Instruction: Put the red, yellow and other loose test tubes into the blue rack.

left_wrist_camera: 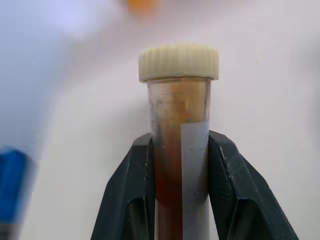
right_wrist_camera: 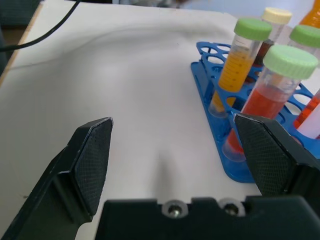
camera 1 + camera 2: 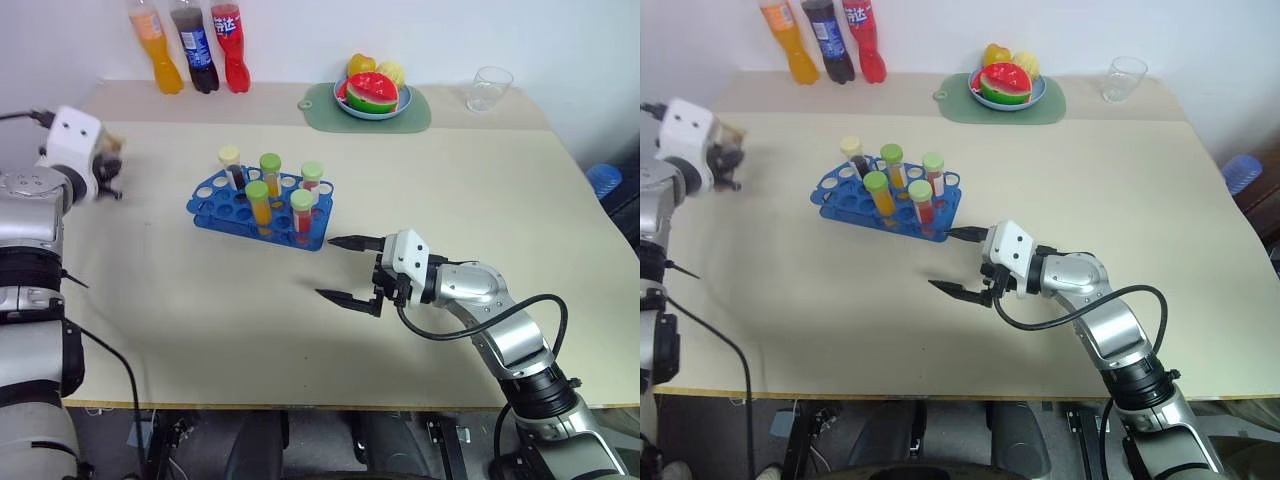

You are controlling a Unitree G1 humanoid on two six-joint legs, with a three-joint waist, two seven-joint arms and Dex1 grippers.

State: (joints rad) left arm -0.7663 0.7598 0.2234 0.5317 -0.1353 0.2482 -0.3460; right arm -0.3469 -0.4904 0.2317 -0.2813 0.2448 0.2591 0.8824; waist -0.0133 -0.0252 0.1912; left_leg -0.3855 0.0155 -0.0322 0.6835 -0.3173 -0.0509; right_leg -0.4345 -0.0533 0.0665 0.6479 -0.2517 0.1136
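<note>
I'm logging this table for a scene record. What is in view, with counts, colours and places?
Blue rack: one, left of table centre.
Racked test tubes: five, four green caps, one cream cap; orange, red and dark liquid.
Held test tube: one, cream cap, brown liquid, in the left gripper.
Soda bottles: three, orange, dark, red; far left edge.
Plate of fruit: one, light blue, on a green mat.
Glass: one, clear, far right.
Table: one, beige.
Left gripper: shut on the tube.
Right gripper: open, near the rack.
</note>
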